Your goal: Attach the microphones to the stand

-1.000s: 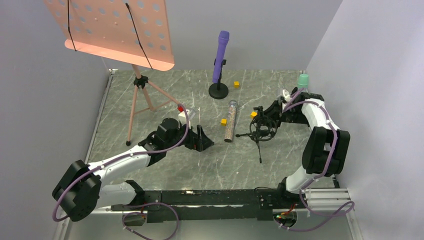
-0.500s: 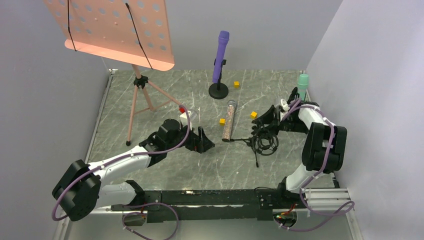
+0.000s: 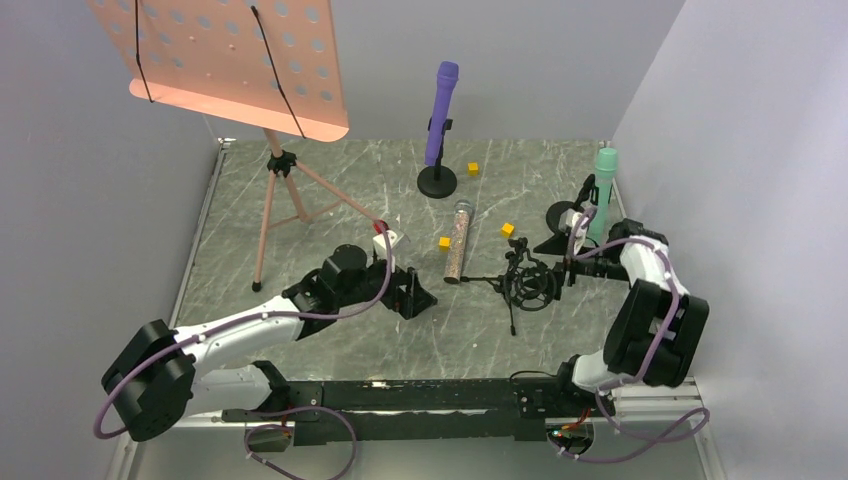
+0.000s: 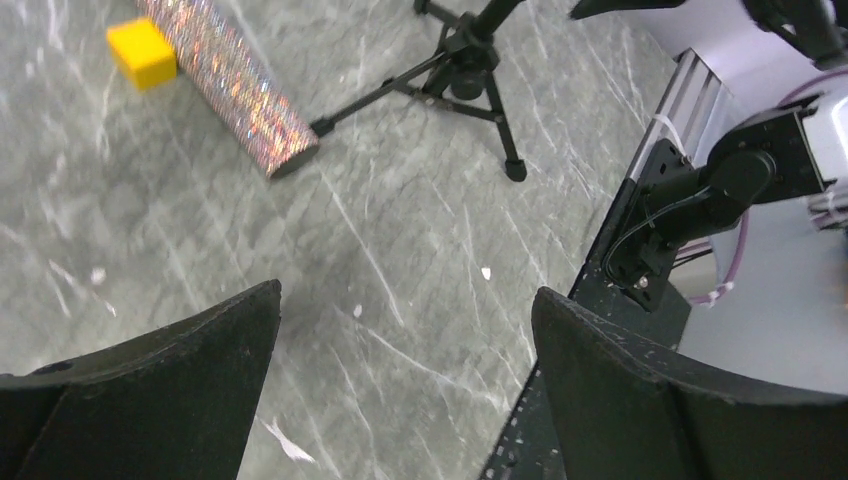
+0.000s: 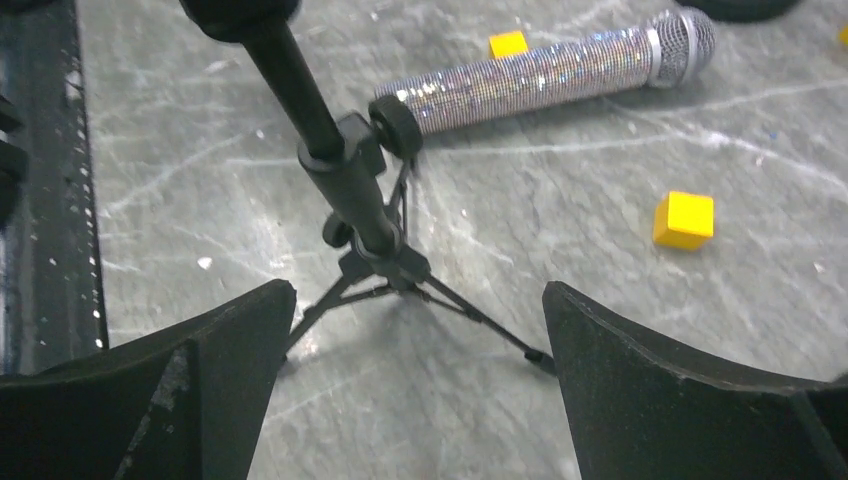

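Note:
The purple microphone (image 3: 441, 108) stands upright in a round-based stand (image 3: 437, 181) at the back. By the right wall the mint green microphone (image 3: 604, 188) stands upright in a clip. The glittery copper microphone (image 3: 458, 243) (image 5: 545, 75) (image 4: 225, 80) lies flat on the table. Beside it stands a black tripod stand (image 3: 525, 282) (image 5: 340, 170) (image 4: 470, 75) with a ring mount, holding nothing. My right gripper (image 3: 562, 262) (image 5: 420, 390) is open just right of that tripod. My left gripper (image 3: 420, 295) (image 4: 405, 390) hovers open and holds nothing, left of the copper microphone's handle.
A pink music stand (image 3: 270, 150) on a tripod fills the back left. Small yellow cubes (image 3: 508, 229) (image 3: 446, 243) (image 5: 684, 220) (image 4: 143, 52) lie around the copper microphone, another (image 3: 473, 169) near the round base. Walls close in on the left, back and right.
My right gripper has opened, let go of the black tripod stand and moved lower and a little nearer. The stand now sits nearer. My left gripper slid slightly right and nearer.

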`<state>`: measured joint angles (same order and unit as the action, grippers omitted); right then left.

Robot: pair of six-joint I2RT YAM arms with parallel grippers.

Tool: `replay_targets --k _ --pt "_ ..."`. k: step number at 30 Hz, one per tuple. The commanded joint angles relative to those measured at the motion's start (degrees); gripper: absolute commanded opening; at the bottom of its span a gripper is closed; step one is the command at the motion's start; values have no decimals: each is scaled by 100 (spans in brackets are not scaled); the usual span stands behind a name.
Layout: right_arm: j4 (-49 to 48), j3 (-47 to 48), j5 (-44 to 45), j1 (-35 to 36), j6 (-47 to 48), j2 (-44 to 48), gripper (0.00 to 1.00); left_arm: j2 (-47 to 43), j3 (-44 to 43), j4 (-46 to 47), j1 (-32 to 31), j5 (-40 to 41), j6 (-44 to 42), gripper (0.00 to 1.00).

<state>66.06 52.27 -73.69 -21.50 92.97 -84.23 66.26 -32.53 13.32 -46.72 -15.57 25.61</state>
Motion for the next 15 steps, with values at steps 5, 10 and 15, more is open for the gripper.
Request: replay_targets --k 5,10,15 --pt "-2988 -518 1252 -205 -3307 1206 100 511 102 2240 -259 -421 -1635 99" --pt "-3922 -733 1932 -715 -4856 2179 100 1409 104 3723 -269 -938 -2301 99" --pt "-3539 -352 1500 -1198 -6215 2692 100 2695 -88 5844 -278 -1701 -2482 99"
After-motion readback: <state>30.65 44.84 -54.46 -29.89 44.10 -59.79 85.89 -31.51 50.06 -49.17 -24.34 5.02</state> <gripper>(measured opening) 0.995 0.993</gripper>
